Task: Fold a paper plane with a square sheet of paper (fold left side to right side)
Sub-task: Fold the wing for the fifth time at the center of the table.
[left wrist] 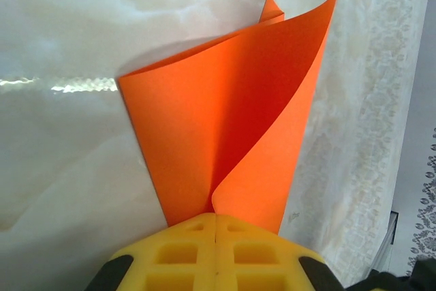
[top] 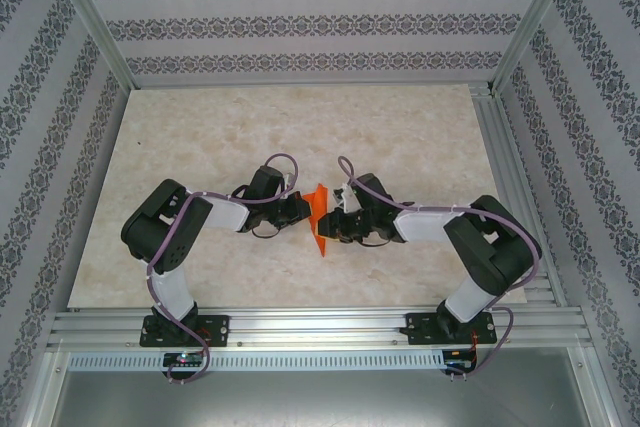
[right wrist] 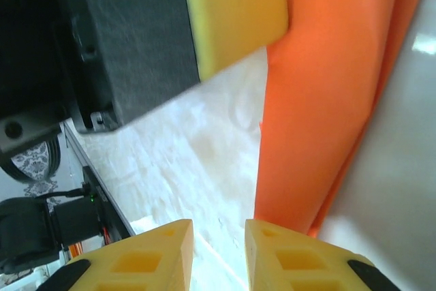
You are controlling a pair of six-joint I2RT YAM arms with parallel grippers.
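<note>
No writing, label, brand, number or sign can be read anywhere in the scene. The walls (top: 300, 22) at the far side, left and right bear a repeating ornamental band pattern, not letters. The small circuit boards (top: 183, 359) at the near rail (top: 320, 327) are too small to make out any marking.

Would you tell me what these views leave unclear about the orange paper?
- Top view: orange paper too small; creases unreadable.
- Left wrist: its pinched edge is hidden between the left fingers.
- Right wrist: paper cut off at the top edge; contact with the right fingers unclear.
</note>
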